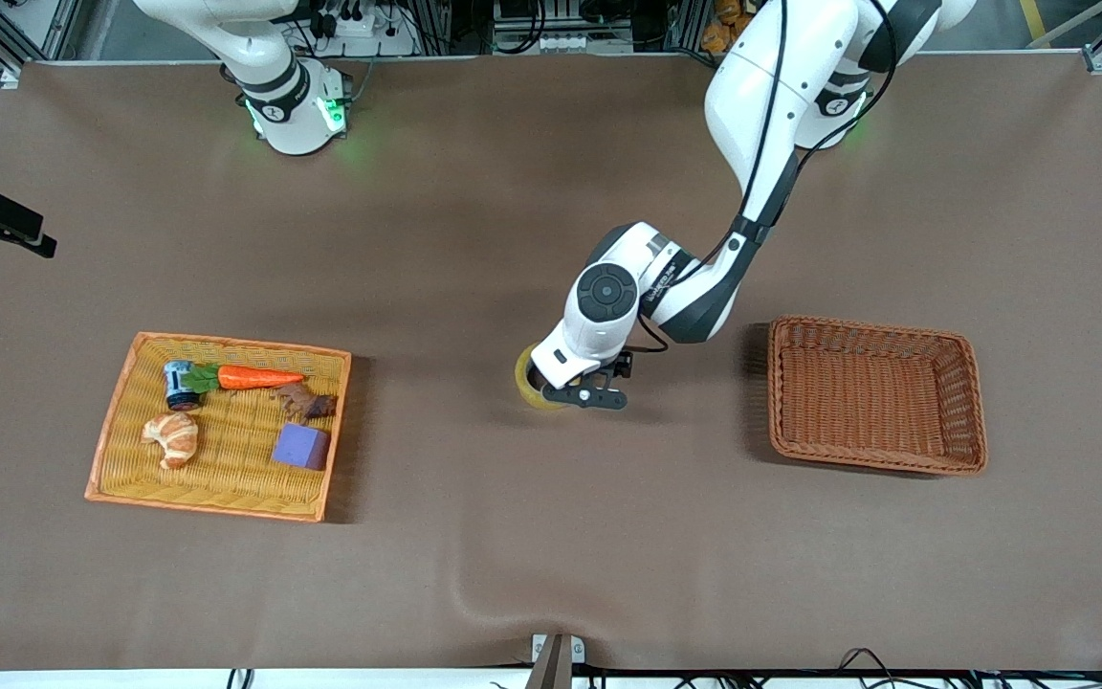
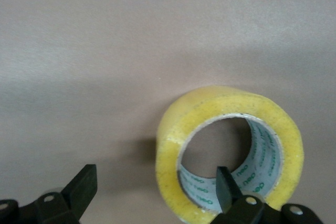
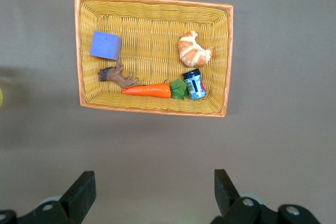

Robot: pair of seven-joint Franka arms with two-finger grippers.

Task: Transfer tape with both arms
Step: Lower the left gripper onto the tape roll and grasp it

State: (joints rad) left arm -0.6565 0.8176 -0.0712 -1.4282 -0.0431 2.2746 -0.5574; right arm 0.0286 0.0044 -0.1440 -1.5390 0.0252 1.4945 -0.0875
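Yellowish tape (image 2: 229, 150) lies on table, one finger of open left tool (image 2: 152, 192) inside its hole.

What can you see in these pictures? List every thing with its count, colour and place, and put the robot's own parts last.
tape: 1, translucent yellow, on the table between the two baskets
yellow basket: 1, orange-rimmed, toward the right arm's end
carrot: 1, orange with green leaves, in the yellow basket
croissant: 1, golden, in the yellow basket
purple block: 1, in the yellow basket
small can: 1, blue-labelled, beside the carrot
brown figure: 1, in the yellow basket
brown basket: 1, toward the left arm's end
left pincer: 1, black, open astride the tape's wall
right pincer: 1, black, open, waiting over the table
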